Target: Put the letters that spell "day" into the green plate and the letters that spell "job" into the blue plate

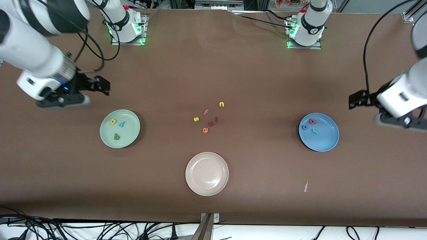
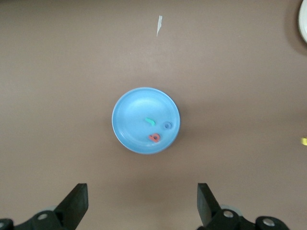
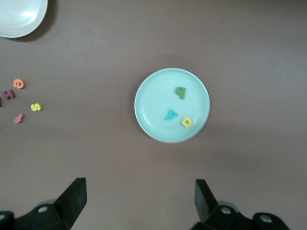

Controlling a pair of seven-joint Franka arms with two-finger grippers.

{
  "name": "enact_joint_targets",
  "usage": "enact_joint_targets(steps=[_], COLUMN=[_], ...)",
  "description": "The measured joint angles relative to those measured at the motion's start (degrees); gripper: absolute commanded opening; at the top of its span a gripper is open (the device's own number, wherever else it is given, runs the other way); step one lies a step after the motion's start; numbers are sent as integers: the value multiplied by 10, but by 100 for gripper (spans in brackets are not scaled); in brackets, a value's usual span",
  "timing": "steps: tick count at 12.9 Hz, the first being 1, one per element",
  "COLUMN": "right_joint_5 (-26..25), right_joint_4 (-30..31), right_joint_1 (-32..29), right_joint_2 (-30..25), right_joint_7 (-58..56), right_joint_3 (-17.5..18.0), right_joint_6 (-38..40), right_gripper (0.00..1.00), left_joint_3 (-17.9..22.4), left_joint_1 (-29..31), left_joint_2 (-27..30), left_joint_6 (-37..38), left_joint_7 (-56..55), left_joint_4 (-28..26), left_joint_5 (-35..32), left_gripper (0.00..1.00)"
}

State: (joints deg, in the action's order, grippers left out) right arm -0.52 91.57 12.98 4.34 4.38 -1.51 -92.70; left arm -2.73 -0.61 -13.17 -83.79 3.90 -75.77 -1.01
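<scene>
Claw fingertips in view, left claw; beige plate cut off.

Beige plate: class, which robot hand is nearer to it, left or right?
Neither clearly. The beige plate sits mid-table. The right hand hangs open by the green plate, the left hand open by the blue plate.

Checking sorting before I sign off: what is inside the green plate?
The green plate holds three letters lying apart: a yellow a, a teal y and a dark green b. Nothing covers them.
</scene>
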Motion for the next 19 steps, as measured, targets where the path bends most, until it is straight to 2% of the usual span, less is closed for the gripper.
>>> enact_joint_targets(steps=[2, 4, 6, 10, 19], right_joint_5=[0, 0, 0, -3, -4], right_joint_4=[-4, 5, 16, 20, 13], right_joint_1=[-25, -37, -38, -38, -41], right_joint_2=[-41, -76, -89, -77, -64], right_joint_7=[-7, -10, -10, -10, -10], right_joint_3=[9, 10, 10, 13, 15], right_joint_6=[47, 71, 73, 73, 73], right_gripper=[100, 100, 100, 100, 100], left_joint_3=[35, 36, 37, 38, 40], left_joint_1=[-16, -23, -26, -26, -26], left_joint_2=[60, 109, 145, 153, 153], left_joint_6=[-1, -1, -7, -22, -44], left_joint_7=[1, 0, 0, 0, 0], left_joint_4=[-43, -76, -128, -160, -160], left_joint_5=[14, 12, 11, 11, 11], left_gripper=[100, 100, 100, 100, 100])
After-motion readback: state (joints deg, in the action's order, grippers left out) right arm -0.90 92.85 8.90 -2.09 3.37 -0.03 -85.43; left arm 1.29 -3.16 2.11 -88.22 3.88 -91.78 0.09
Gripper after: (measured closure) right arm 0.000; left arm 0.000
